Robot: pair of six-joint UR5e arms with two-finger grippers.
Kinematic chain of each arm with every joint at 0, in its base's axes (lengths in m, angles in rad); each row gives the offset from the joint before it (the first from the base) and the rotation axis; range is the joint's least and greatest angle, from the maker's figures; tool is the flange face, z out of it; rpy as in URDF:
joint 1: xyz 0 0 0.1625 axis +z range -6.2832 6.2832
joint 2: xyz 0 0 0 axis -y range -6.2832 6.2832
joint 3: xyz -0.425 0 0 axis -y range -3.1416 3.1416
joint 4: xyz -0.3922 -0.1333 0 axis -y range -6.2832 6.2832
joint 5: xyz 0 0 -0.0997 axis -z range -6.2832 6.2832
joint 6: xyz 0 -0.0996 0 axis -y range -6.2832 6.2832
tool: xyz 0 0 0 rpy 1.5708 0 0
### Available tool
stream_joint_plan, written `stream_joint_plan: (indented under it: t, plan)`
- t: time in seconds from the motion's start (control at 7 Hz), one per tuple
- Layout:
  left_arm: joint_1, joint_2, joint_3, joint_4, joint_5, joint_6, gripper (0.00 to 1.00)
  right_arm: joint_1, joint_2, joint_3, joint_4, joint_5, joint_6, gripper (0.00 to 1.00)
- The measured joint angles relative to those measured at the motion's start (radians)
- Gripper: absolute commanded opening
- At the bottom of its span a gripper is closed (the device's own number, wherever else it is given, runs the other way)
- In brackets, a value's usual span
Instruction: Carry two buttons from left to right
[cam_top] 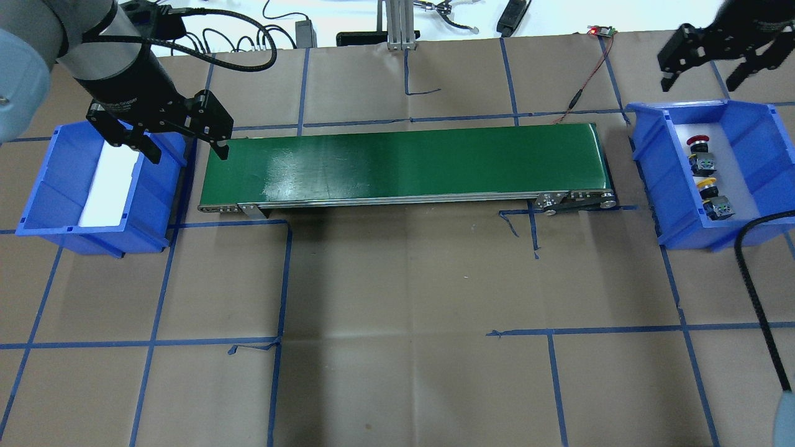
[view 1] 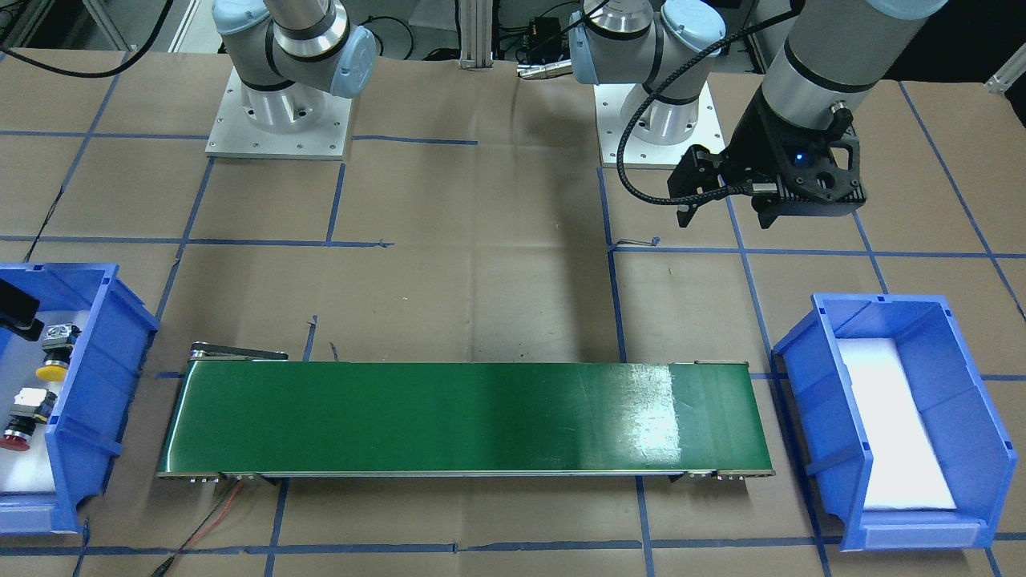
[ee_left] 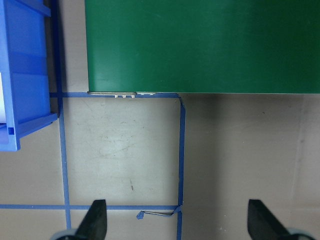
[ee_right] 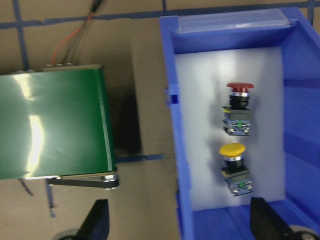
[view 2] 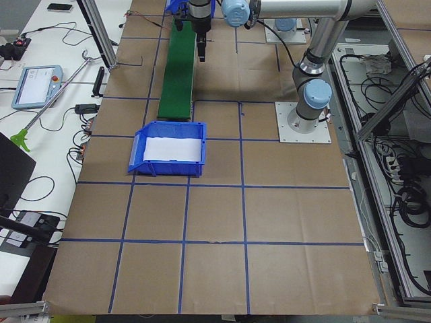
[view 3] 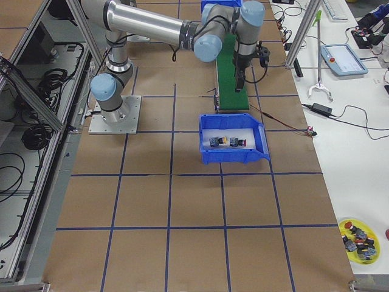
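1. Across the brown-papered table (cam_top: 397,310) ran a blue tape grid (cam_top: 282,279); cabled benches (view 2: 47,81) stood beyond.
2. Midway, the green conveyor belt (cam_top: 404,158) lay bare between the foam-lined left bin (cam_top: 46,186) and right bin (cam_top: 652,171).
3. Left gripper (cam_top: 186,154), by the belt's left end, and right gripper (cam_top: 700,81), over the right bin, both gaped wide, empty.
4. Red button (ee_right: 237,112) and yellow button (ee_right: 235,167) lay apart in the right bin; a pick should straddle one black body squarely.
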Motion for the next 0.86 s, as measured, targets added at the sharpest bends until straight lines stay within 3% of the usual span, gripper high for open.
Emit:
stream_joint_plan:
  t: [0.29,0.86]
  plan:
    - [0.000,-0.002,-0.002,0.000,0.003,0.005,1.00,0.226,-0.020,0.005,0.002,0.002,0.148,1.00]
    - [0.000,-0.005,-0.003,0.000,-0.005,0.025,1.00,0.287,-0.080,0.017,0.033,0.014,0.236,1.00]
